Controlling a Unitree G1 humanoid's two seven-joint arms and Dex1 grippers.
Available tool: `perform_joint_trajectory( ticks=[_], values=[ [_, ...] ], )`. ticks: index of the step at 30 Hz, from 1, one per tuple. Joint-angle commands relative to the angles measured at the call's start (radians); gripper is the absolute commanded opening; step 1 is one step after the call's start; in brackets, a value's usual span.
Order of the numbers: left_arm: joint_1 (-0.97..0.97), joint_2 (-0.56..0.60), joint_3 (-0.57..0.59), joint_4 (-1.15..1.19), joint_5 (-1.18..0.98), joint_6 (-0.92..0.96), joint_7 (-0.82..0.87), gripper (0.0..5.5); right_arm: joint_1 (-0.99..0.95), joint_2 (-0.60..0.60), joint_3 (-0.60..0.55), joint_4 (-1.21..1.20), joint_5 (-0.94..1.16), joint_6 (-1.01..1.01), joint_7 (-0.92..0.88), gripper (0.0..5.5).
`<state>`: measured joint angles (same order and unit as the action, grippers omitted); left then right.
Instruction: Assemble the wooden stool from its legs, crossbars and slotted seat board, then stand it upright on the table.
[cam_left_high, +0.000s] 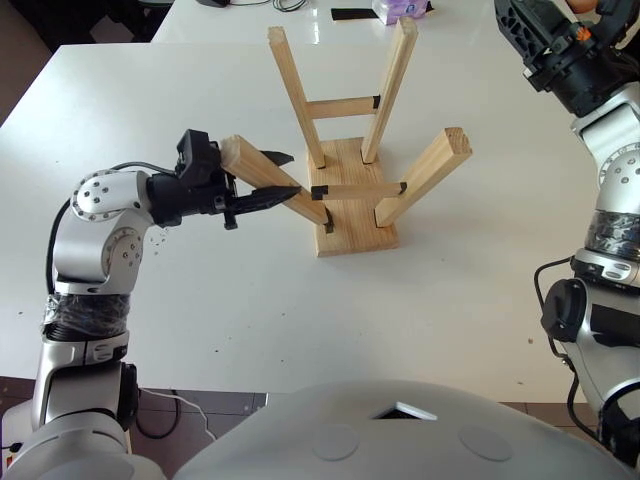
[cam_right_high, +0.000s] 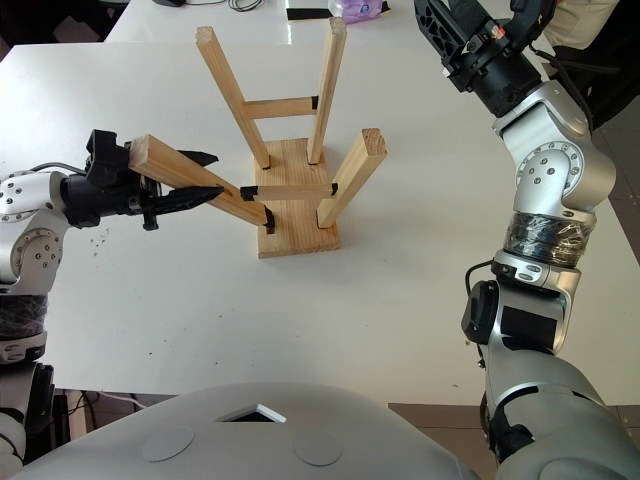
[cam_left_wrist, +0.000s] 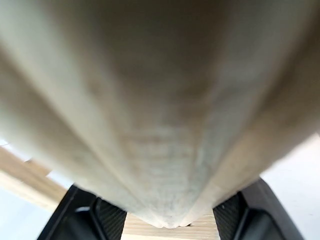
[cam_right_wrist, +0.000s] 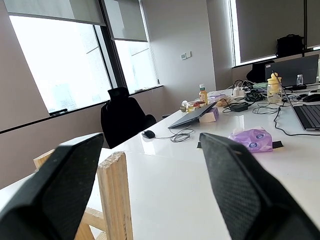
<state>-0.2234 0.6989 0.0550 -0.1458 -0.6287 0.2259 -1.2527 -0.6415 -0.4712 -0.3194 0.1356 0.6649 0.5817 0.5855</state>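
Observation:
The stool lies upside down on the white table, its slotted seat board (cam_left_high: 350, 238) flat and its legs pointing up. Two back legs (cam_left_high: 295, 95) (cam_left_high: 390, 85) are joined by a crossbar (cam_left_high: 342, 106). A second crossbar (cam_left_high: 358, 189) is fixed to the right front leg only, its left end still free. My left gripper (cam_left_high: 290, 173) is shut on the left front leg (cam_left_high: 245, 158), one finger on each side; in the left wrist view that leg (cam_left_wrist: 160, 110) runs between the pads (cam_left_wrist: 107, 220). My right gripper (cam_right_high: 440, 25) hangs open above the table's far right, with the stool's legs off to the left.
A purple tissue pack (cam_left_high: 400, 10) and a flat black item (cam_left_high: 350, 14) lie on the table behind. Bare white tabletop (cam_left_high: 300, 320) stretches in front of the stool and to both sides. The table's front edge runs close to my body.

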Motion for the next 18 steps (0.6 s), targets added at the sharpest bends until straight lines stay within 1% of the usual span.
perform_joint_trajectory(
  ticks=[1,4,9,14,18],
  values=[
    [0.016,0.035,-0.046,0.015,0.04,0.016,-0.057,2.05,-0.012,0.016,-0.011,-0.018,0.016,0.011,-0.023,3.53],
    [0.007,0.048,-0.047,0.02,0.037,0.023,-0.066,2.05,-0.004,0.02,-0.011,-0.037,0.022,0.015,-0.03,3.53],
    [-0.017,0.102,-0.046,0.004,0.02,0.101,-0.074,2.05,0.04,0.035,-0.035,-0.097,0.046,0.024,-0.065,3.53],
    [-0.06,0.102,-0.078,0.041,0.054,0.101,-0.084,2.05,0.089,0.076,-0.035,-0.16,0.064,0.025,-0.11,3.53],
    [-0.056,0.099,-0.069,0.011,0.042,0.091,-0.083,2.05,0.13,0.089,-0.036,-0.206,0.069,0.031,-0.134,3.53]
  ],
)
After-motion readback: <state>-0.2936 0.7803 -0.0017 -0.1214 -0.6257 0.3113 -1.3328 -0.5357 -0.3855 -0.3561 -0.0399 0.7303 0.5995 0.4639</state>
